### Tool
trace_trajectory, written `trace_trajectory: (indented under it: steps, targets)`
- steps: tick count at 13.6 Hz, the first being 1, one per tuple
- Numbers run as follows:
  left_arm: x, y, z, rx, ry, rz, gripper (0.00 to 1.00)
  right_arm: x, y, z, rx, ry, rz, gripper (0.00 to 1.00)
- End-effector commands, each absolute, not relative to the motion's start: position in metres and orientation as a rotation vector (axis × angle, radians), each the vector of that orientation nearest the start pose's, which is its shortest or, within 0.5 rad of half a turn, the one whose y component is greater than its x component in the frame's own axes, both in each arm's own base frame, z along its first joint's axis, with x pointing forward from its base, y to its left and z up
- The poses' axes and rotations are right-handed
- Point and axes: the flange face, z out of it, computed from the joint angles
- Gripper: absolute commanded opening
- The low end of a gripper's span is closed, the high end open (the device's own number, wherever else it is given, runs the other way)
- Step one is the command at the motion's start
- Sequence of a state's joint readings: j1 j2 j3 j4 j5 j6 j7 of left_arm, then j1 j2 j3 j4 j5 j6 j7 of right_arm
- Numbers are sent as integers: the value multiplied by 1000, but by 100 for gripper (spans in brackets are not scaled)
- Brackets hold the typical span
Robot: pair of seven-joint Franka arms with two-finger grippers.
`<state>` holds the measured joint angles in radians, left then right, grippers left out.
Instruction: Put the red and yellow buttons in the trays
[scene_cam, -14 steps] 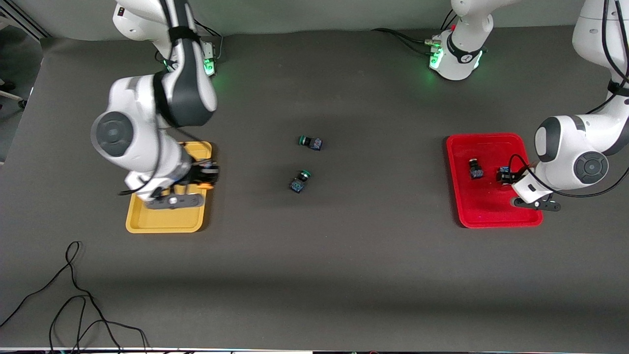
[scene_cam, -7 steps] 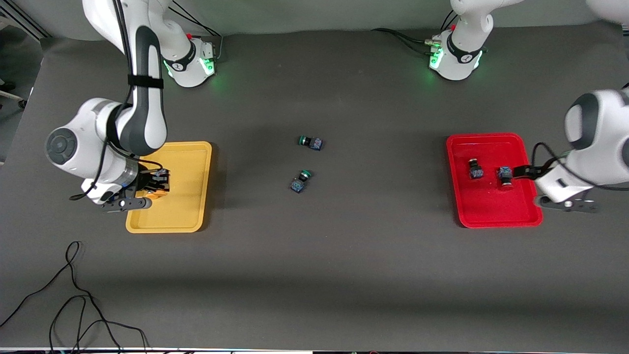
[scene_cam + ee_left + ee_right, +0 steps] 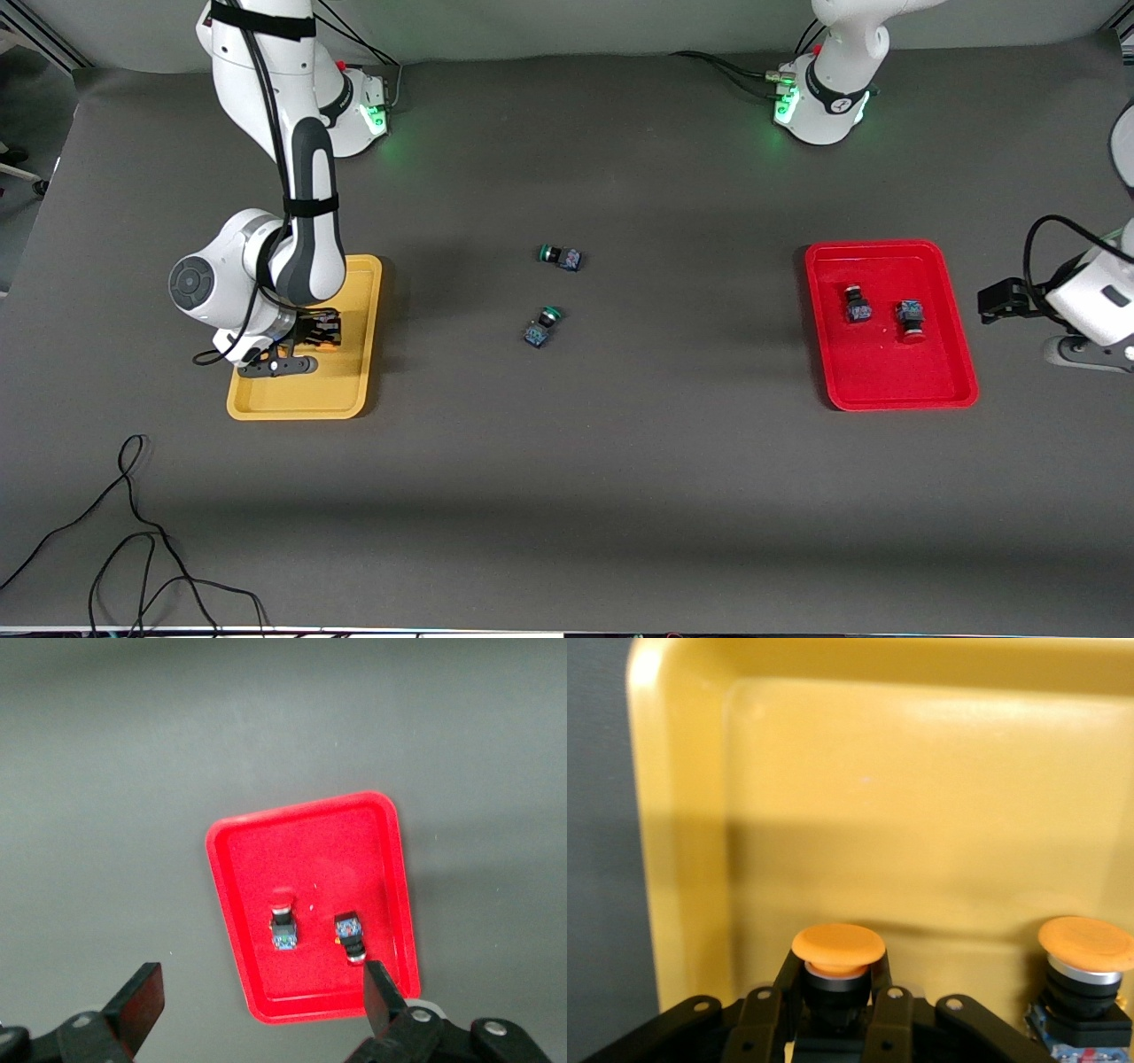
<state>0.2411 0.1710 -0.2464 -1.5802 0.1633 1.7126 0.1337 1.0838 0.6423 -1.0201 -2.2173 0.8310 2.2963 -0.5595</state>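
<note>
R gripper [image 3: 837,1014] clamped on yellow button [image 3: 838,946] in yellow tray [image 3: 361,292]; L gripper [image 3: 257,1005] apart, above table.

- Over the yellow tray [image 3: 354,390], the right gripper [image 3: 312,335] covers all but an orange sliver of what sits at its tips in the front view.
- The right wrist view cuts off the body of the yellow button [image 3: 838,950] between the fingers, and the base of the second yellow button [image 3: 1085,979] beside it.
- The left gripper [image 3: 257,1003], off the red tray [image 3: 886,390], shows its fingers in the front view.
</note>
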Motion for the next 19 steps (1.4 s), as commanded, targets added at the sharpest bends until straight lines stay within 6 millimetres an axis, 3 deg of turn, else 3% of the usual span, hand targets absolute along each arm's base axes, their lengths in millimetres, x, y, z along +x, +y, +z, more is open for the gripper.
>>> trace_trajectory:
  steps: [1, 4, 7, 9, 12, 14, 17, 19]
  targets:
    - [618, 16, 546, -3023, 274, 61, 100, 536, 35, 213, -3060, -81, 83, 100]
    - [613, 4, 551, -3040, 271, 56, 100, 544, 51, 236, -3041, -87, 71, 100]
    - [585, -3, 558, -3040, 262, 56, 100, 566, 77, 307, -3084, -90, 129, 100]
    - [568, -21, 570, -3023, 285, 71, 100, 577, 93, 359, -3103, -86, 197, 100]
    - [558, -13, 581, -3037, 255, 97, 100, 587, 108, 413, -3122, -121, 265, 100]
    - [550, -13, 586, -3040, 245, 124, 100, 589, 108, 444, -3114, -125, 276, 100]
    - [533, -16, 594, -3076, 238, 75, 100, 591, 105, 472, -3146, -152, 263, 100]
    - [523, -9, 590, -3084, 228, 27, 100, 586, 85, 494, -3133, -165, 256, 100]
